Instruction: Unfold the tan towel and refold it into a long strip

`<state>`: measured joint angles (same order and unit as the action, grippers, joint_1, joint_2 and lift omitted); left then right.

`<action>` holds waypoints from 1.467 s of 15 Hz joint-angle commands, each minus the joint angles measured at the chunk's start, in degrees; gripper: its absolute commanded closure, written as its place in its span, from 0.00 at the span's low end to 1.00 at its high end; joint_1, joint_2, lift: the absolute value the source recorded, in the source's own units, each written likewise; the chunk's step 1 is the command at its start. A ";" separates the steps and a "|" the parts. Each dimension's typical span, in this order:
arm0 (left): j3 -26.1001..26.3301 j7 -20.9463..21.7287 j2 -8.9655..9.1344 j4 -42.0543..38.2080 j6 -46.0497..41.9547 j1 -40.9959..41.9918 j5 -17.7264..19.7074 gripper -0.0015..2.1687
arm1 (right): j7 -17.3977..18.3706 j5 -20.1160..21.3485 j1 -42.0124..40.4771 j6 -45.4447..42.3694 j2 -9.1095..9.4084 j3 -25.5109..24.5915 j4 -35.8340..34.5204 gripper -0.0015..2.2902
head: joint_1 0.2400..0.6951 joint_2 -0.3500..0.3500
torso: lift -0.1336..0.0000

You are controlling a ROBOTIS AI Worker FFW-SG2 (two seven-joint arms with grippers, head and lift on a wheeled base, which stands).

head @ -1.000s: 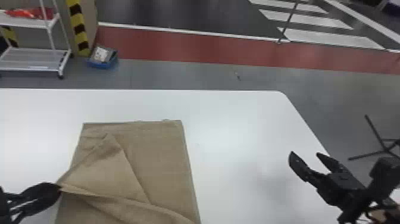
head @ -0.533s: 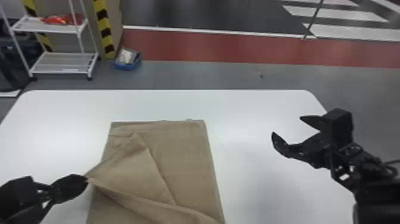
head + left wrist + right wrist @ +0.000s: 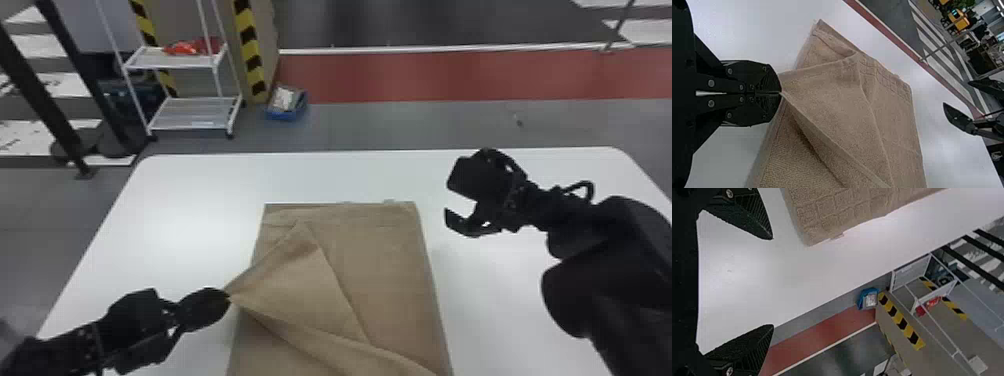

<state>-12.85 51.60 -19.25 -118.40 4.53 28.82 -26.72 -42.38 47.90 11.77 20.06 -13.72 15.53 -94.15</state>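
Head view: right claw point(image 3: 449, 200) clears right edge of the towel point(image 3: 370, 270).

Tan grid-edged towel point(image 3: 385, 280), wht tbl point(image 3: 190, 215)

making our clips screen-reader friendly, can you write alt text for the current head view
The robot's left end effector pinches a corner of a folded tan towel just past its left side, on a white table. The right end effector is open over the table, to the towel's right. Beyond stands a white shelf cart.
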 commanded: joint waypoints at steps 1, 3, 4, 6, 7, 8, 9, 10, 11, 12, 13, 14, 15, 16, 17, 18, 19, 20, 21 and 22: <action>-0.42 0.17 1.05 -0.96 0.18 0.63 -1.05 0.66 | 0.02 10.73 5.54 -4.81 0.27 7.67 8.29 0.04 | 1.00 0.65 | 0.06; -0.59 0.25 1.67 -1.31 0.53 1.15 -1.31 0.66 | 0.11 17.93 9.06 -6.92 1.15 11.62 13.21 0.04 | 1.00 0.70 | 0.06; -0.77 0.25 1.93 -1.58 0.53 1.51 -1.40 0.66 | 0.28 21.19 10.46 -7.62 1.86 13.29 15.40 0.04 | 1.00 0.71 | 0.06; -1.47 0.17 2.28 -2.10 0.53 2.21 -1.40 0.66 | -0.07 22.33 12.66 -8.85 2.56 14.00 18.22 0.05 | 1.00 0.73 | 0.06; -1.65 0.17 2.28 -2.19 0.53 2.39 -1.40 0.66 | -1.04 23.65 13.80 -9.55 3.00 15.14 19.80 0.06 | 1.00 0.73 | 0.06; -1.82 0.17 2.28 -2.19 0.53 2.47 -1.40 0.66 | -2.44 25.40 14.77 -9.55 3.35 16.19 21.47 0.06 | 1.00 0.75 | 0.06; -1.91 0.17 2.46 -2.19 0.53 2.47 -1.40 0.66 | -3.67 26.55 15.74 -9.55 3.53 17.51 23.05 0.06 | 1.00 0.75 | 0.06; -2.00 0.17 2.55 -2.28 0.53 2.56 -1.40 0.66 | -5.26 27.16 16.79 -9.55 3.61 18.39 24.55 0.07 | 1.00 0.76 | 0.06; -2.09 0.17 2.55 -2.28 0.53 2.56 -1.40 0.66 | -5.96 27.34 17.49 -9.55 3.61 18.83 25.42 0.08 | 1.00 0.76 | 0.06; -2.09 0.17 2.55 -2.19 0.53 2.56 -1.40 0.66 | -6.22 26.90 17.93 -9.73 3.88 18.83 25.51 0.09 | 1.00 0.76 | 0.06; -2.09 0.17 2.55 -2.10 0.53 2.56 -1.40 0.66 | -7.10 26.55 18.28 -9.73 4.23 18.92 25.69 0.11 | 1.00 0.75 | 0.06; -2.09 0.17 2.55 -2.10 0.53 2.56 -1.40 0.66 | -8.59 26.55 18.64 -9.91 4.58 18.92 25.95 0.13 | 1.00 0.76 | 0.06; -2.09 0.17 2.55 -2.19 0.53 2.56 -1.40 0.66 | -9.74 26.46 18.81 -9.91 4.84 19.09 26.04 0.16 | 1.00 0.76 | 0.06; -2.09 0.17 2.55 -2.19 0.53 2.56 -1.40 0.66 | -10.88 26.20 18.99 -9.91 5.20 19.62 26.04 0.18 | 1.00 0.76 | 0.06; -2.09 0.17 2.55 -2.19 0.53 2.56 -1.40 0.66 | -12.11 26.02 19.08 -9.91 5.37 19.89 25.95 0.18 | 1.00 0.77 | 0.06; -2.09 0.17 2.46 -2.19 0.53 2.56 -1.40 0.66 | -13.08 25.93 18.99 -10.08 5.46 20.15 25.78 0.18 | 1.00 0.78 | 0.06; -2.17 0.17 2.37 -2.19 0.53 2.56 -1.40 0.66 | -14.13 25.58 19.08 -10.43 5.37 20.06 25.51 0.22 | 1.00 0.78 | 0.06; -2.17 0.08 2.37 -2.19 0.53 2.56 -1.40 0.66 | -14.84 25.14 18.99 -10.61 5.37 19.80 25.25 0.22 | 1.00 0.79 | 0.06; -2.17 0.08 2.37 -2.19 0.53 2.47 -1.40 0.66 | -15.63 25.05 18.99 -10.61 5.37 19.80 25.16 0.26 | 1.00 0.80 | 0.06; -2.26 0.08 2.37 -2.19 0.53 2.47 -1.40 0.66 | -16.51 25.05 19.08 -10.96 5.37 19.62 25.16 0.32 | 1.00 0.80 | 0.06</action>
<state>-15.05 51.68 -16.90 -120.59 5.06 31.31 -28.12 -58.41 73.05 30.81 9.38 -8.35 35.34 -68.92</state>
